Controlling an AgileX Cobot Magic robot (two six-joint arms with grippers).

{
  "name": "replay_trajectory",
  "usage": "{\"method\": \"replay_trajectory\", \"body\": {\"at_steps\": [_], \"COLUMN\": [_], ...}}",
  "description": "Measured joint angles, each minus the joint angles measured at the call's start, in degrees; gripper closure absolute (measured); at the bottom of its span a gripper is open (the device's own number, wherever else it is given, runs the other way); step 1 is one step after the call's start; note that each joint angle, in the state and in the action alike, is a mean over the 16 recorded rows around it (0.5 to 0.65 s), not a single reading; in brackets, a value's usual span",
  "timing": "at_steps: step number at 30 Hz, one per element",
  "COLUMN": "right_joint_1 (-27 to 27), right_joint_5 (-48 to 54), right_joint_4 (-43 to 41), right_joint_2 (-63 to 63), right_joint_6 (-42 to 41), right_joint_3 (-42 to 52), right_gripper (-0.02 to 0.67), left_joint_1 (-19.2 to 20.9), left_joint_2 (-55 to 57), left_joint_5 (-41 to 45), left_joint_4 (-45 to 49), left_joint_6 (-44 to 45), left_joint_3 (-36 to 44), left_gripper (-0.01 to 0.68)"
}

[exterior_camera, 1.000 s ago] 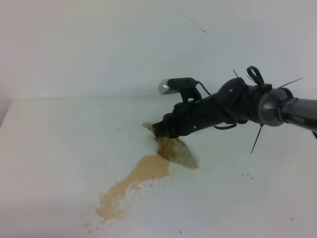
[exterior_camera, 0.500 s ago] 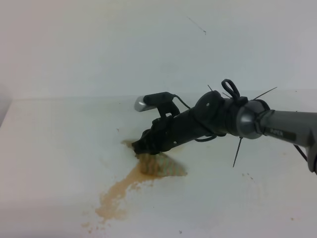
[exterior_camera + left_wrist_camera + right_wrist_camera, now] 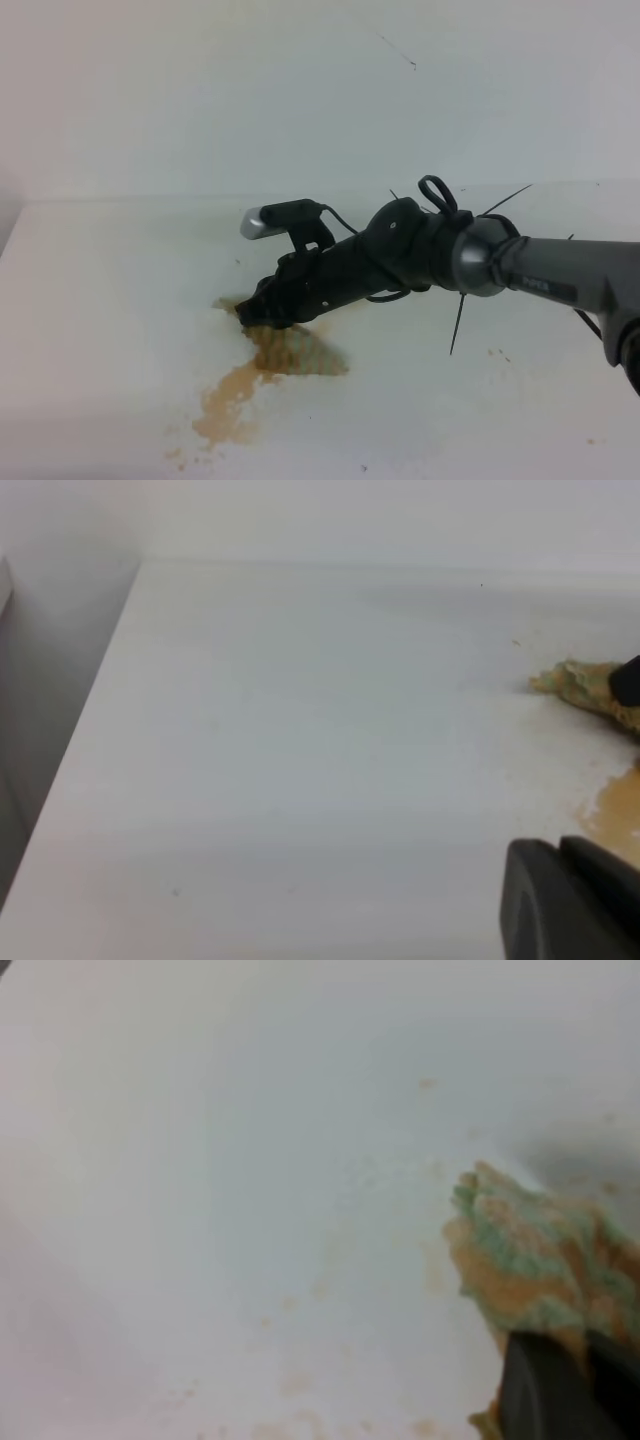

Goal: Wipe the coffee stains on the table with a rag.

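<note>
Brown-soaked, the rag (image 3: 297, 350) sits clamped in the right gripper (image 3: 262, 310); press it flat and sweep down over the coffee stains (image 3: 228, 405) just below it.

Bright, even, washed-out light — soft shadows, wrist views blurry

Open table (image 3: 110, 300) is seen across the left of the frame; passage through the centre is blocked by the right arm (image 3: 400, 260), stretched from the right edge over the rag (image 3: 300, 350) and stains (image 3: 228, 400).
</note>
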Motion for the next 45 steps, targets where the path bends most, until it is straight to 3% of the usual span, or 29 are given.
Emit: {"method": "replay_trajectory", "body": {"at_steps": [21,32,38,45], "right_joint_1": [6.9,8.1,9.6,11.1], "right_joint_5": [0.3,4.1,7.5,9.6], "right_joint_4": [7.4,8.7,4.5,-7.7], "right_joint_2": [0.0,-0.1,-0.2,0.0], "right_joint_6": [-3.7,-4.1,1.0,9.7], "right_joint_3": [-0.4,-5.9,-8.9,-9.6], "right_gripper": [0.621,0.620,0.621,0.623], "left_joint_1": [0.0,0.0,0.0,0.0], "left_joint_2": [0.0,0.0,0.0,0.0], "left_joint_5": [0.0,0.0,0.0,0.0], "left_joint_4": [0.0,0.0,0.0,0.0], "left_joint_6": [0.0,0.0,0.0,0.0], "left_joint_3": [0.0,0.0,0.0,0.0], "left_gripper": [0.675,0.675,0.675,0.675]}}
